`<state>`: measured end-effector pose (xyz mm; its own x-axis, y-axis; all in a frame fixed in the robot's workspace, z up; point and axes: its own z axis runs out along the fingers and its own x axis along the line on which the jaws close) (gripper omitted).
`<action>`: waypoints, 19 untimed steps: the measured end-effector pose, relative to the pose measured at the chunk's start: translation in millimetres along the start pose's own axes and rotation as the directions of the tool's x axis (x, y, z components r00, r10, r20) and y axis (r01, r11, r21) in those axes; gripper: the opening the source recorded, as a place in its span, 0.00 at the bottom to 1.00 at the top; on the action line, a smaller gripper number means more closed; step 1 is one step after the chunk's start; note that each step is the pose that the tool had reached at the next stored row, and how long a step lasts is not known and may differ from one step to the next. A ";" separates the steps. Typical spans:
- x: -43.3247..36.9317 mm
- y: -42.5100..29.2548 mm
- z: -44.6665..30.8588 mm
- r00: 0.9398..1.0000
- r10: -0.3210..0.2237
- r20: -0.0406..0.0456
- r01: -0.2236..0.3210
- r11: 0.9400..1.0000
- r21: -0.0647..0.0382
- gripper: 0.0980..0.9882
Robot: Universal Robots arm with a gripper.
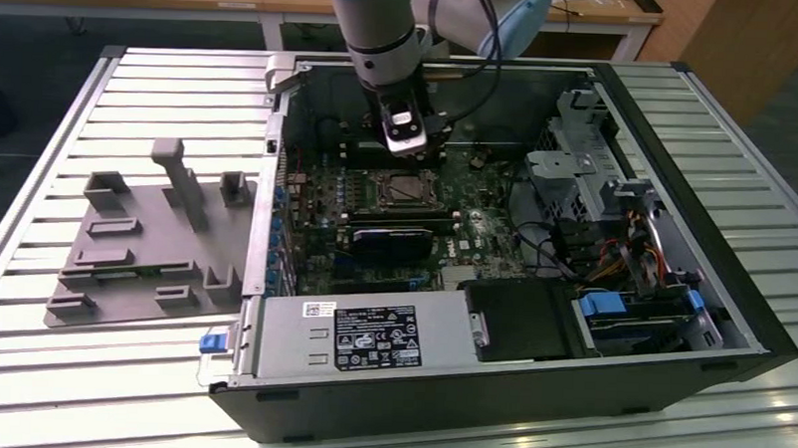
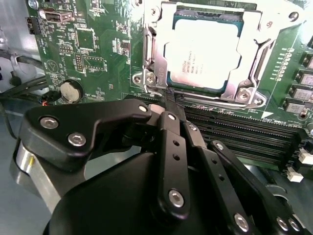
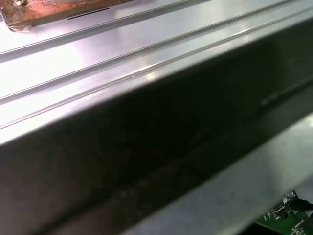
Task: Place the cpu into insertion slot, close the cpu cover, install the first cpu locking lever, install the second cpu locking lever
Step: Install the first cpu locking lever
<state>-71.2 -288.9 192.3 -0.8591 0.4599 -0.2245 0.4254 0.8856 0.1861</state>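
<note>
The cpu (image 2: pixel 203 54) lies flat in the insertion slot (image 1: pixel 403 189) on the green board, pale metal top up. The cpu cover (image 2: pixel 257 41), a silvery frame, lies down over it and its window shows the chip. My gripper (image 2: pixel 171 98) hangs just beside the socket's edge, and its black fingers (image 2: pixel 168 147) are shut with the tips pressed together. A thin metal lever end (image 2: pixel 152 91) sits right at the tips; whether they touch it I cannot tell. In the exterior view the gripper (image 1: pixel 408 157) stands upright over the socket's far side, inside the open computer case.
Long black slots (image 2: pixel 234 132) run right beside the socket. A black card (image 1: pixel 391 246) sits nearer the front. The case's far wall (image 3: pixel 146 147) is close behind the wrist. A drive cage (image 1: pixel 613 192) and cables (image 1: pixel 571 252) fill the exterior view's right; a grey fixture plate (image 1: pixel 146 245) lies outside the case.
</note>
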 end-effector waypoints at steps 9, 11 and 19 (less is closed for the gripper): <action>-1.5 -1.5 0.0 1.000 0.000 0.000 0.000 1.000 0.000 0.00; -1.7 -1.9 0.0 1.000 0.000 0.000 0.000 1.000 0.000 0.00; -1.9 -2.9 0.6 1.000 0.000 0.000 0.000 1.000 0.000 0.00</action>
<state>-70.7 -292.2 191.6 -0.8591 0.4601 -0.2242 0.4257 0.8855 0.1862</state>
